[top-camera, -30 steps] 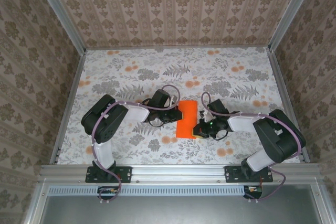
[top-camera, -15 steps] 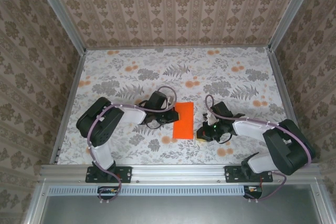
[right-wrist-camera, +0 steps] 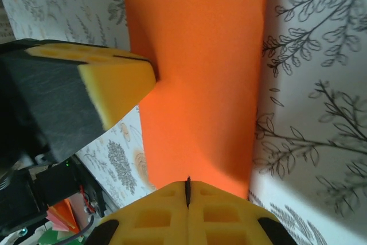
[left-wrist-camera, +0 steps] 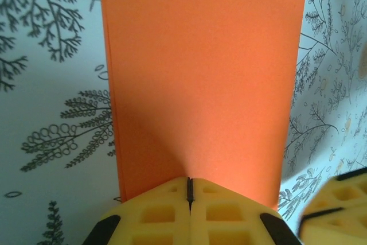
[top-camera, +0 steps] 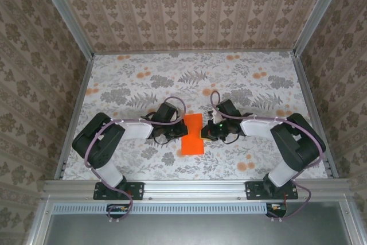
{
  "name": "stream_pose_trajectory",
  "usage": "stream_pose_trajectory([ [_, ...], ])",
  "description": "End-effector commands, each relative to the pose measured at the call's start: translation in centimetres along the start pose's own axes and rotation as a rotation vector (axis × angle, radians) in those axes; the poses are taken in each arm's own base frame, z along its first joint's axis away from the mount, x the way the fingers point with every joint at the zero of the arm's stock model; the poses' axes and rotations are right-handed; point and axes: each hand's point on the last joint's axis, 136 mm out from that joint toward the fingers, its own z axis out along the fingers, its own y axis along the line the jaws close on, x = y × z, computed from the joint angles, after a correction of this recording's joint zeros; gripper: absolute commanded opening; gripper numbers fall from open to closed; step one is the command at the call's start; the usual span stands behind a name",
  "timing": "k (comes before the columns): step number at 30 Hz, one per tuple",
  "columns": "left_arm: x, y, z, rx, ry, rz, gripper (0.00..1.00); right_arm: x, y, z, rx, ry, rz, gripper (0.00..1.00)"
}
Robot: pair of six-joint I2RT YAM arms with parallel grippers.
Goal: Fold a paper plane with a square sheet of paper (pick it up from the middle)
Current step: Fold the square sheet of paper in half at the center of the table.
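The square sheet of paper (top-camera: 193, 134) is a bright orange folded rectangle lying flat on the floral table, long side running away from the arms. My left gripper (top-camera: 181, 134) is shut, its yellow fingertips (left-wrist-camera: 172, 190) pressed down on the paper's (left-wrist-camera: 203, 73) left edge. Across from it, my right gripper (top-camera: 205, 133) is also shut and hovers by the paper's (right-wrist-camera: 198, 67) right edge. Nothing is clamped between either pair of fingers. No pointed dart shape shows.
The table (top-camera: 258, 90) carries a grey leaf and pale orange flower print. Aluminium rails (top-camera: 74, 113) and patterned walls close it in on three sides. In the right wrist view the left gripper's yellow finger (right-wrist-camera: 114, 81) reaches in from the left.
The paper has slid left and towards the arms. The right gripper swung in from the lower right towards its right edge, and the left gripper followed the paper's left edge.
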Motion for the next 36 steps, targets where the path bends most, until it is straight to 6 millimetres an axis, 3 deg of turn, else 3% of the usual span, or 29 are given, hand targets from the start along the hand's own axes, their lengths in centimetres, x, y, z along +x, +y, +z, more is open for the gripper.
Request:
stream_pose_trajectory([
  [1,-0.2,-1.2,-0.3,0.049,0.003,0.003,0.00,-0.2,0.1,1.0,-0.009,0.014,0.012,0.04],
  [10,-1.1,-4.8,0.2,0.160,0.022,0.087,0.00,0.2,-2.6,2.5,0.064,0.039,0.041,0.03],
  [15,-1.0,-5.3,1.7,0.159,0.057,0.102,0.00,0.3,-3.0,2.6,0.071,0.046,0.029,0.03],
  [18,-0.8,-4.4,2.6,0.123,0.076,0.087,0.00,0.4,-2.9,2.5,0.068,0.050,0.019,0.03],
  [27,0.7,0.6,3.6,-0.052,0.093,0.020,0.00,2.3,-3.1,2.2,0.044,0.105,-0.001,0.04],
  [31,1.1,2.5,3.5,-0.125,0.097,-0.005,0.00,4.4,-3.6,1.8,0.046,0.163,-0.004,0.04],
  [36,1.3,3.3,3.5,-0.149,0.092,-0.025,0.00,7.8,-4.7,0.9,0.084,0.243,-0.022,0.04],
])
